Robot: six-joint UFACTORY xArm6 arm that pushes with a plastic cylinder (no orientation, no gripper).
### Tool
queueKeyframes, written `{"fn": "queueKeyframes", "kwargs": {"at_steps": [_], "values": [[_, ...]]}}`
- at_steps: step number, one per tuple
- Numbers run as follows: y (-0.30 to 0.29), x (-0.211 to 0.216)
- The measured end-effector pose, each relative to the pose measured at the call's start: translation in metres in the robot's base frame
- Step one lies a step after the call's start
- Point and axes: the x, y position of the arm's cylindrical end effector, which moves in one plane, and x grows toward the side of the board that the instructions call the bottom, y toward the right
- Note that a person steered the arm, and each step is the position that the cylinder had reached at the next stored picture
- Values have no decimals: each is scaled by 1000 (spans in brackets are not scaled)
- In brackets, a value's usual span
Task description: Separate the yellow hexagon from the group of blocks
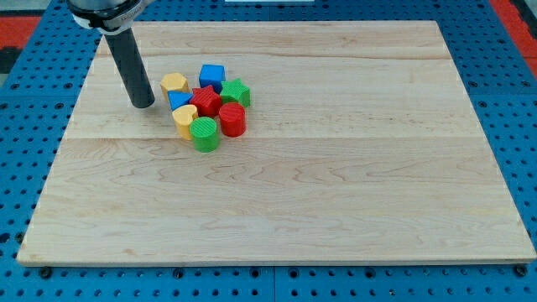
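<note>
My tip (143,104) — the lower end of a straight dark rod (no jaws to open or close) — rests on the pale wooden board (336,193), just to the view's left of the cluster. The yellow hexagon block (174,82) sits at the cluster's upper-left corner, close to the tip's right and slightly above it, apart from it. Packed beside it are a blue cube (212,76), green star (236,91), red star (205,101), small blue block (179,100), yellow heart-like block (185,119), red cylinder (232,120) and green cylinder (204,134).
</note>
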Motion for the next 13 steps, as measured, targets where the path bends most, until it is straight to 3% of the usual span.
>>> {"fn": "queueKeyframes", "kwargs": {"at_steps": [2,4,9,13], "values": [[-2,2],[36,77],[76,61],[18,-41]]}}
